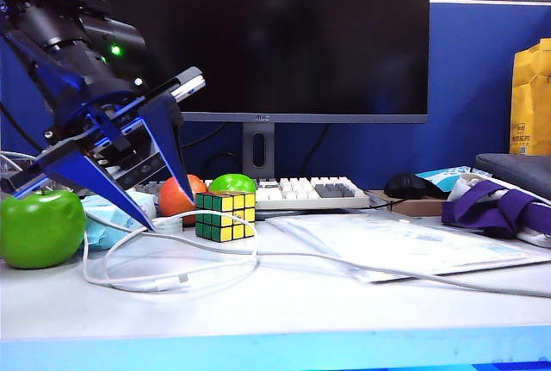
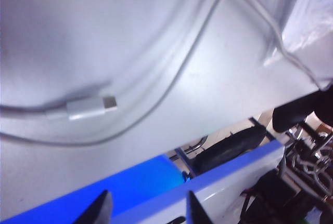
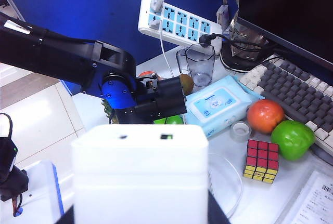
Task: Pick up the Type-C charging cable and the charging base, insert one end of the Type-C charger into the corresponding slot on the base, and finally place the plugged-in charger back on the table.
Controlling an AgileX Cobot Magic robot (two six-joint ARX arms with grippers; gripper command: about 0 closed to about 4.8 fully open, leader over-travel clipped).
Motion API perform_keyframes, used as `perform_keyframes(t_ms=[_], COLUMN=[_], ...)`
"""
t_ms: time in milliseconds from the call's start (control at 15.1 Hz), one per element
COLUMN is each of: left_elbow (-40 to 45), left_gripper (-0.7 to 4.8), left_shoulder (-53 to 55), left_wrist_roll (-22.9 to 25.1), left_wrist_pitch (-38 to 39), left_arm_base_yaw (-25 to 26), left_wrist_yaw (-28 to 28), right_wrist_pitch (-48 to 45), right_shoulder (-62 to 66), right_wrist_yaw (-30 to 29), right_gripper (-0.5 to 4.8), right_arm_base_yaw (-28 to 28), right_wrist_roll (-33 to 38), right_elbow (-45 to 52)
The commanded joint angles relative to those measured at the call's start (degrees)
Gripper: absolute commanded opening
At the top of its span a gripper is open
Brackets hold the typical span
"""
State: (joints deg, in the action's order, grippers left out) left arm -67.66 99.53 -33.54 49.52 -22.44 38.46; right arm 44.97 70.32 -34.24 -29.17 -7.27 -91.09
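Nearest the lens, past the light blue front edge of the table (image 1: 284, 349): loose loop of the Type-C charging cable (image 1: 215, 250), lying flat on the white top at near left, its plug (image 2: 89, 108) resting on the surface and held by nothing. Just above that loop, beside a Rubik's cube (image 1: 225, 216) and a green apple (image 1: 41, 229): left gripper (image 1: 170, 214), blue fingers part open and empty, tips pointing down at the cord without touching it. Same story from the left wrist view, with two dark fingertips (image 2: 101, 209) apart, the blue and white area past the table's edge between them, plug lying farther off.

Out of the exterior shot: right gripper (image 3: 139, 220), clenched on the charging base (image 3: 139, 174), a white block filling the near part of the right wrist view with two small slots on its upper face turned toward the left arm. Beyond it: pale blue tissue pack (image 3: 218, 104) and keyboard (image 3: 307, 91) at the far side.

Judged progress: early to middle. Base in hand; cable not yet picked up. Left to do: grasping the cord near its plug, lifting it, lining the metal tip up with the right slot, pushing home, setting the joined pair back down.
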Motion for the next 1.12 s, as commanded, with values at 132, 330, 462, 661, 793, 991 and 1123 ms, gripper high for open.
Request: perform_keyframes(t_ms=[132, 330, 462, 661, 793, 991, 1123], left_elbow=[0.39, 1.36, 1.92, 2.1, 2.1, 2.14, 2.16], left_gripper=[1.83, 1.83, 1.83, 1.83, 1.83, 1.83, 1.82], left_shoulder=[1.46, 2.32, 3.45, 4.52, 5.09, 5.44, 5.46], left_wrist_roll=[-0.96, -0.98, -1.99, -4.07, -4.66, -3.96, -4.0], left_wrist_pitch=[-0.94, -1.33, -3.13, -5.97, -6.69, -4.83, -4.81], left_arm_base_yaw=[-0.09, -0.09, -0.09, -0.09, -0.09, -0.09, -0.09], left_wrist_yaw=[-0.98, -0.74, -1.18, -1.33, -1.38, -0.09, -3.58], right_wrist_pitch=[-1.05, -0.22, -0.13, 0.37, 0.44, 0.44, 0.44], right_shoulder=[-0.39, -0.39, -0.39, -0.39, -0.39, -0.39, -0.39], right_wrist_yaw=[-0.42, -0.39, -0.39, -0.42, -0.42, -0.39, -0.39], right_gripper=[-0.04, -0.05, -0.04, -0.04, -0.05, -0.04, -0.04], right_arm_base_yaw=[-0.04, -0.04, -0.04, -0.04, -0.04, -0.04, -0.04], right_wrist_roll=[0.22, 0.2, 0.22, 0.22, 0.22, 0.22, 0.22], right_elbow=[-0.33, -0.33, -0.33, -0.33, -0.33, -0.33, -0.33])
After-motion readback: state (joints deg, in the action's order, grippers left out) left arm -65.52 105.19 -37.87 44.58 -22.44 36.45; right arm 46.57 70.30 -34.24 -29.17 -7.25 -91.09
